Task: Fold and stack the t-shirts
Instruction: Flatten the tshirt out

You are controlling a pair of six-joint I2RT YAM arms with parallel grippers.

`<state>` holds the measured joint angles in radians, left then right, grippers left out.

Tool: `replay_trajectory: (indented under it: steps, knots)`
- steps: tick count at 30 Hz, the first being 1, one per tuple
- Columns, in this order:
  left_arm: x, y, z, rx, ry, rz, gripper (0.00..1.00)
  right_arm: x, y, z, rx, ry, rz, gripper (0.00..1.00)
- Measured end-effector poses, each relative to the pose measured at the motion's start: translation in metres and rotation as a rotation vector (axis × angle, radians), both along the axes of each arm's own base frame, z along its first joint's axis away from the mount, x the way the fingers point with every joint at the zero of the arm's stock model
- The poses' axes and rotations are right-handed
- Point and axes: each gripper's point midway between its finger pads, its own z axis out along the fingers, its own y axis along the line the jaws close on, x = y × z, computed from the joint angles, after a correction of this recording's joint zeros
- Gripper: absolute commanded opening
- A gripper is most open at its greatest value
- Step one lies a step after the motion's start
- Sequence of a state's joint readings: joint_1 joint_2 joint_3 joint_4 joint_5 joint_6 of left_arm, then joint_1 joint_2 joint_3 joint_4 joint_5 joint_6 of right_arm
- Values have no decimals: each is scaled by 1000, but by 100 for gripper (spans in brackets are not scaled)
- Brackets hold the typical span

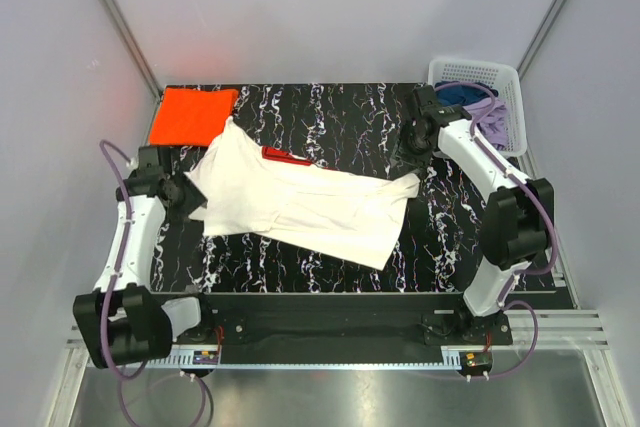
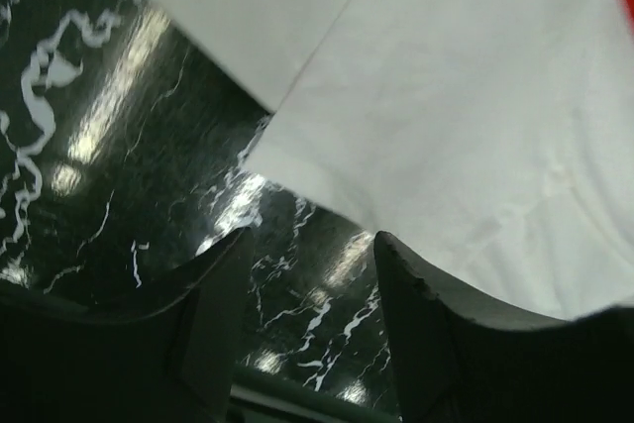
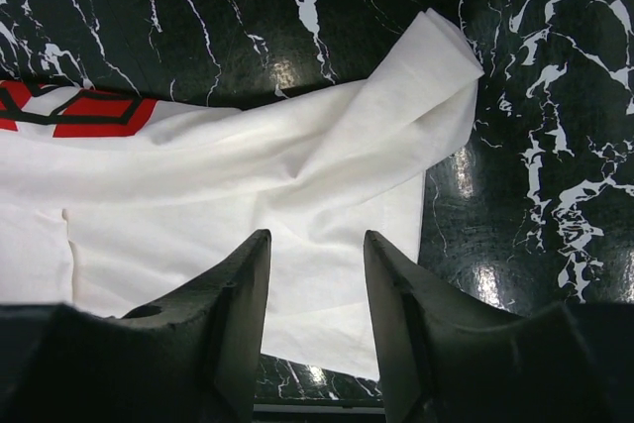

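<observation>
Hands open: L hand (image 2: 312, 238), R hand (image 3: 317, 235) flanking white tee (image 1: 300, 197).

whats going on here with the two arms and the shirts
Two robot arms are folding t-shirts. The white t-shirt lies loosely and unevenly folded across the middle of the black table. The left tool sits at the shirt's left edge and the right tool hovers over its right end, both open and holding nothing. The orange t-shirt lies folded flat at the far left corner. The white one is not yet stacked on it.
</observation>
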<state>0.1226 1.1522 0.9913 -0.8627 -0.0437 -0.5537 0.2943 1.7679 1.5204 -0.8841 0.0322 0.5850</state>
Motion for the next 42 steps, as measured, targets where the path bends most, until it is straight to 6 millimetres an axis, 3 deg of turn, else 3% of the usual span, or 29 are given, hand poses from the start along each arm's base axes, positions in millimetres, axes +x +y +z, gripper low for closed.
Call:
replay_trajectory:
  steps: [4,7,14,18,24,30,42]
  knots:
    - [-34,7,-49,-110,140,143,52,-1,4,1,22,3,10,48]
    - [-43,12,-64,-153,161,202,52,-3,7,0,43,3,16,47]
    - [-24,11,-78,-223,106,197,44,-24,6,-3,66,18,24,47]
    - [-23,10,-91,-222,136,186,31,-27,6,-2,70,15,25,46]
    - [-20,7,-97,-178,148,153,35,-26,6,-1,75,1,26,46]
    - [-23,3,-117,-156,234,134,39,-30,5,-4,74,4,26,46]
    - [-16,16,-127,-101,267,155,40,-32,5,1,82,-19,23,45]
